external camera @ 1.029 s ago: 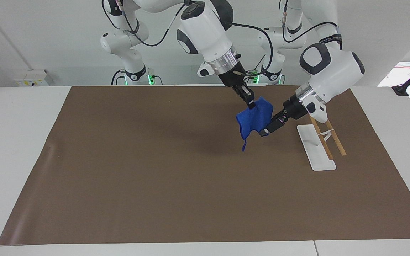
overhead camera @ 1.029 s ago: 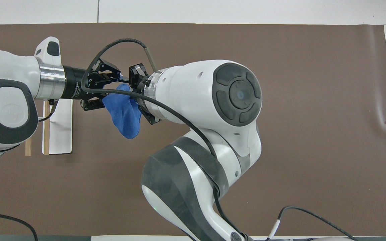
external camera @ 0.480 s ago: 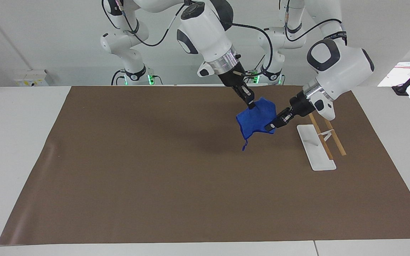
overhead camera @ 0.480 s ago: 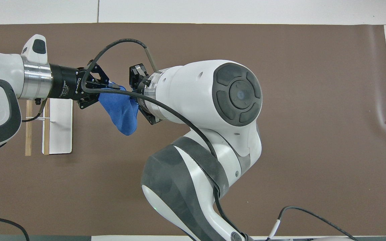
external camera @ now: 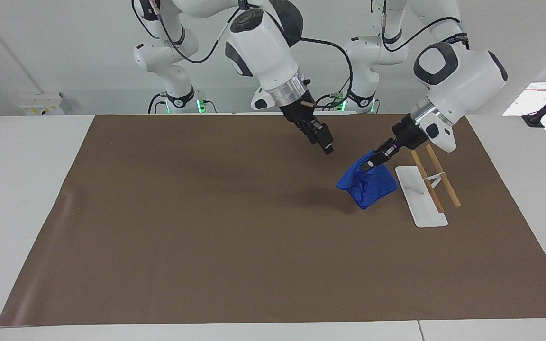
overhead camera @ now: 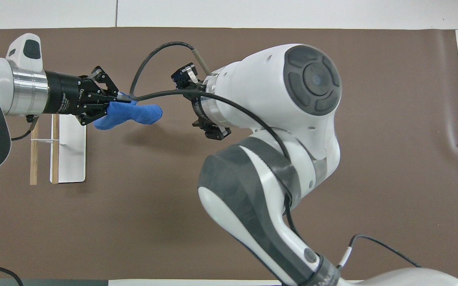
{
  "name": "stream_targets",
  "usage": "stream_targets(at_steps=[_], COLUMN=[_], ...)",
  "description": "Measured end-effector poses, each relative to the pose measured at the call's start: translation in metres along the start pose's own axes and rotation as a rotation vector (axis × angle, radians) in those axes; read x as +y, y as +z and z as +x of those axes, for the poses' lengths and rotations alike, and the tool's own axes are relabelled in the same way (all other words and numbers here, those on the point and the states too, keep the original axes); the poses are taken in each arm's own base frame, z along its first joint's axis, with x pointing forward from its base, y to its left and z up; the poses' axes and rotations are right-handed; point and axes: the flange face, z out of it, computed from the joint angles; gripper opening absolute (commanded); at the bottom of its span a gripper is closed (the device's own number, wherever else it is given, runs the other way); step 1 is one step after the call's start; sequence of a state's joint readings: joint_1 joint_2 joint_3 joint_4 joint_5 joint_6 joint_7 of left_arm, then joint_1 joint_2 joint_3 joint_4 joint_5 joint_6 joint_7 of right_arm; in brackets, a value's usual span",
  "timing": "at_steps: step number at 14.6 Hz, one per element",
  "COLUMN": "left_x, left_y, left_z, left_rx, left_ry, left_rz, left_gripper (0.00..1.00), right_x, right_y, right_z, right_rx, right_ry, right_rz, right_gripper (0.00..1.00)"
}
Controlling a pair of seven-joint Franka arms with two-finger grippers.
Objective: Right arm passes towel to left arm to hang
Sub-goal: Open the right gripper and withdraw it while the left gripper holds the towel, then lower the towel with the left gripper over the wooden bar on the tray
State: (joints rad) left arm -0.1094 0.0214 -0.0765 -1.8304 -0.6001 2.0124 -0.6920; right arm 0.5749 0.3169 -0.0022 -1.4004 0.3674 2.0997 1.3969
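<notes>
The blue towel (external camera: 367, 185) hangs bunched from my left gripper (external camera: 373, 161), which is shut on its upper edge, above the mat beside the white rack base. In the overhead view the towel (overhead camera: 135, 114) sticks out from the left gripper (overhead camera: 107, 105). My right gripper (external camera: 325, 141) is open and empty, apart from the towel, over the mat toward the right arm's end from it. In the overhead view its fingers are visible at the end of its wrist.
A white base plate (external camera: 420, 196) with a wooden two-rail rack (external camera: 436, 177) lies on the brown mat (external camera: 206, 227) at the left arm's end; it also shows in the overhead view (overhead camera: 68, 151). White table borders surround the mat.
The right gripper let go of the towel and drew back. The left gripper closed on the towel, and the towel now hangs from it alone.
</notes>
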Motion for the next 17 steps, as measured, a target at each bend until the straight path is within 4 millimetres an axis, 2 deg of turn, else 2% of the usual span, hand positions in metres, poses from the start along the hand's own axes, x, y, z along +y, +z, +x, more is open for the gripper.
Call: stream_targets(at_steps=[2,4,7,9,11,13,16,17], left_x=[0.002,0.001,-0.009,-0.015,-0.020,-0.032,-0.055,-0.062], left_y=[-0.019,-0.038,-0.066,-0.074,-0.072,-0.069,-0.067,-0.067], left_z=[-0.005,-0.010,-0.002,0.007,0.016,0.026,0.040,0.043], left_rx=[0.075,0.152,0.249,0.332,0.408,0.455,0.508,0.515], left_ry=[0.054,0.092,0.057,-0.020,-0.126,-0.215,-0.375,-0.424], left_rz=[0.040,0.080,0.110,0.120,0.079,0.023,-0.058,-0.070], left_gripper=[0.00,0.00,0.00,0.00,0.00,0.00,0.00,0.00], right_x=[0.009,0.026,0.067,0.096,0.121,0.143,0.173,0.179], right_y=[-0.016,-0.035,-0.071,-0.097,-0.127,-0.167,-0.237,-0.252], right_z=[0.055,0.121,0.218,0.262,0.292,0.306,0.295,0.288], right_rx=[0.020,0.039,0.037,0.024,0.013,0.007,0.038,0.045], right_ry=[-0.153,-0.296,-0.511,-0.644,-0.735,-0.765,-0.817,-0.827], right_rz=[-0.061,-0.131,-0.273,-0.371,-0.445,-0.477,-0.572,-0.581], right_gripper=[1.00,1.00,1.00,1.00,1.00,1.00,1.00,1.00])
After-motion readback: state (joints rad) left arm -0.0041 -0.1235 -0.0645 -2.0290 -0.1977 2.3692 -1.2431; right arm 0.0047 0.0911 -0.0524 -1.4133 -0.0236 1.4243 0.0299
